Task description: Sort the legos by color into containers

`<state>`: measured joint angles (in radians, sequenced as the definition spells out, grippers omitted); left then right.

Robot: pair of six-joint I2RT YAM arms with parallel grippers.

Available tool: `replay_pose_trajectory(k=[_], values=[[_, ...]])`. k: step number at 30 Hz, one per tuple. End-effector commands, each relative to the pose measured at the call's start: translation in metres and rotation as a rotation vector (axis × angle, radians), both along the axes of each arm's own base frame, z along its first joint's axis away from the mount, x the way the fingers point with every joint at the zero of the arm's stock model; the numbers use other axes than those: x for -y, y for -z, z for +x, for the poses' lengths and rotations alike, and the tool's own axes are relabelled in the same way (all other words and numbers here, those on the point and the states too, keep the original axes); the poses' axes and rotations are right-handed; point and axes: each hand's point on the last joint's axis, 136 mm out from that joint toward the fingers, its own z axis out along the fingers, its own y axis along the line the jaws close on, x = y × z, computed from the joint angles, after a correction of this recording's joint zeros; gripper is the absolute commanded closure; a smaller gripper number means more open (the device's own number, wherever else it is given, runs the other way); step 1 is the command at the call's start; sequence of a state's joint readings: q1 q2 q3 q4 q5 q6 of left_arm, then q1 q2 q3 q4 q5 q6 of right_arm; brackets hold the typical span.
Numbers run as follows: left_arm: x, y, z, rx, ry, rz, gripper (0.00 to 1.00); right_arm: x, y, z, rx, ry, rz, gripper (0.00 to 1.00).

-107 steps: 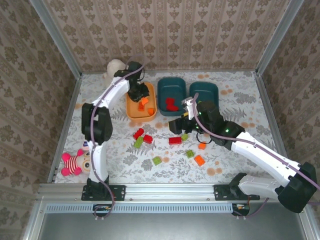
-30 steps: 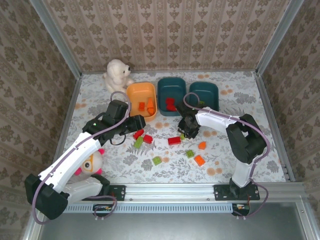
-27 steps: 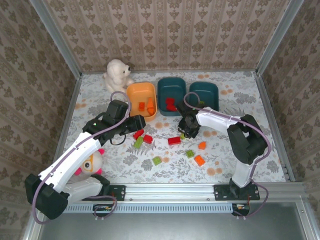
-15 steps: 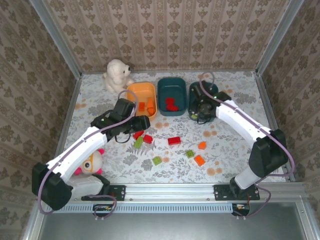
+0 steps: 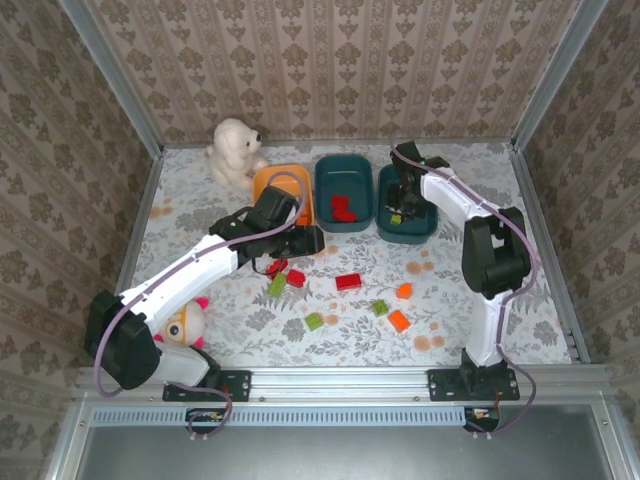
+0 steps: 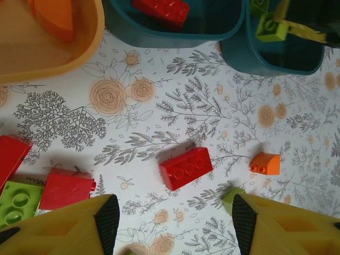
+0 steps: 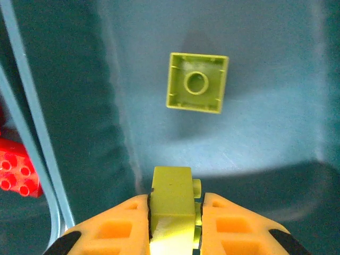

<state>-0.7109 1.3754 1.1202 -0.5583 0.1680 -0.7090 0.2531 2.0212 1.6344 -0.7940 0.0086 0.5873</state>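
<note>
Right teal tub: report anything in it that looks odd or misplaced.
Only a minor thing: the green brick on the floor of the tub lies upside down, hollow underside up. Its colour matches the held brick in the right end effector.

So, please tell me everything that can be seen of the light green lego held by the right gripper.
A small light green lego of glossy plastic, smooth on the face toward the camera, a stud showing at its right. The right gripper is shut on it, orange fingers pressing two opposite sides. It hangs over the right teal tub, apart from another green lego on the tub's floor.
</note>
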Motion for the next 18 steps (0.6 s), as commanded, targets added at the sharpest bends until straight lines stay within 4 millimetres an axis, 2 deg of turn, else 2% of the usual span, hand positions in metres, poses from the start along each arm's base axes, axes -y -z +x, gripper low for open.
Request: replay_pose_trajectory(k=[1,4,9,12,18], values=[[0.006,-0.012,0.002,0.035,0.028,-0.012,0.39,-0.010,0.008,-0.001,-0.059,-0.049,0.035,0.76],[0.004,-0.012,0.000,0.034,0.022,-0.005,0.39,-0.009,0.011,0.002,-0.062,-0.042,0.030,0.66],[-0.003,-0.012,-0.002,0.039,0.014,0.016,0.39,-0.006,-0.012,0.008,-0.014,-0.051,0.012,0.52],[-0.007,-0.012,-0.003,0.043,0.013,0.027,0.39,-0.004,-0.039,0.011,0.043,-0.061,0.001,0.48],[-0.017,-0.016,-0.003,0.053,0.008,0.058,0.38,-0.011,-0.110,0.005,0.239,-0.140,-0.016,0.47]])
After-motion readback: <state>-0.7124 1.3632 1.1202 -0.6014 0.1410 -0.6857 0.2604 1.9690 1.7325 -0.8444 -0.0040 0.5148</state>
